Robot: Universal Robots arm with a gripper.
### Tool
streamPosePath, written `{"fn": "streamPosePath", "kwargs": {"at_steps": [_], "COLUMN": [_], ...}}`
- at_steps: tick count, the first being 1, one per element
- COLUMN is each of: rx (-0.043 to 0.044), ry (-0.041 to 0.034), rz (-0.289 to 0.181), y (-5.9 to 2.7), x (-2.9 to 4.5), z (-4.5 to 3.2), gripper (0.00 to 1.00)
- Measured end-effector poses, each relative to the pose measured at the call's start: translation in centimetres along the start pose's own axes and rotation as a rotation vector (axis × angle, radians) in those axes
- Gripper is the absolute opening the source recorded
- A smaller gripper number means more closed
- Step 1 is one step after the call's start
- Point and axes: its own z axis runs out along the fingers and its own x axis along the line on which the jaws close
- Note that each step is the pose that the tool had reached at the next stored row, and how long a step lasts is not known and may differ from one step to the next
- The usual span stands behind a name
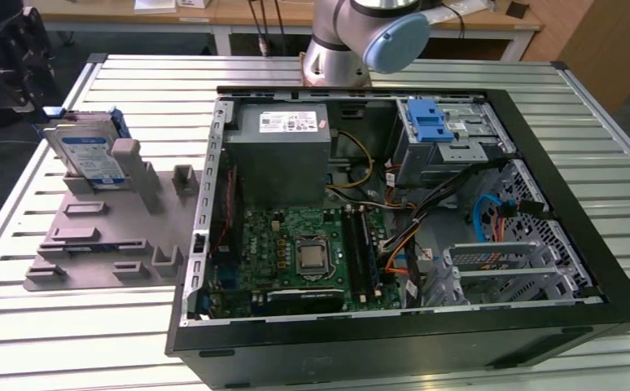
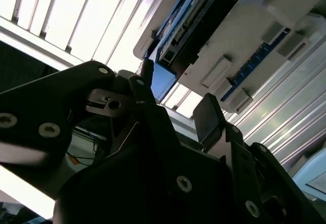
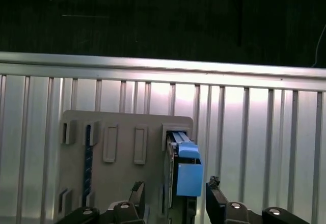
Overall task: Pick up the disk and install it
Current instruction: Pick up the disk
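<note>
The disk stands on edge in the grey slotted fixture, on the exterior view's left of the open PC case. The gripper is part open and empty, with a finger on each side of the disk in the first wrist view. My guess is it's dense, stiff and a bit slick, so pinch the flat faces near the blue carrier. The fixture posts hug it closely, and there's open room straight up.

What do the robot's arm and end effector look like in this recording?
The arm is a silver-grey metal tube with a rounded light-blue joint cap. The end effector is matte black, built of flat linkage plates dotted with round silver screw heads, ending in two slim fingers with rectangular pads.
</note>
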Motion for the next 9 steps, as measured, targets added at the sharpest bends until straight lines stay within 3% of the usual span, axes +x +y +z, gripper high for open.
{"fn": "streamPosePath", "kwargs": {"at_steps": [9], "rx": [0.0003], "ry": [-0.0003], "rz": [0.049], "y": [0.44], "x": [-0.45], "z": [1.33], "gripper": [0.59]}}
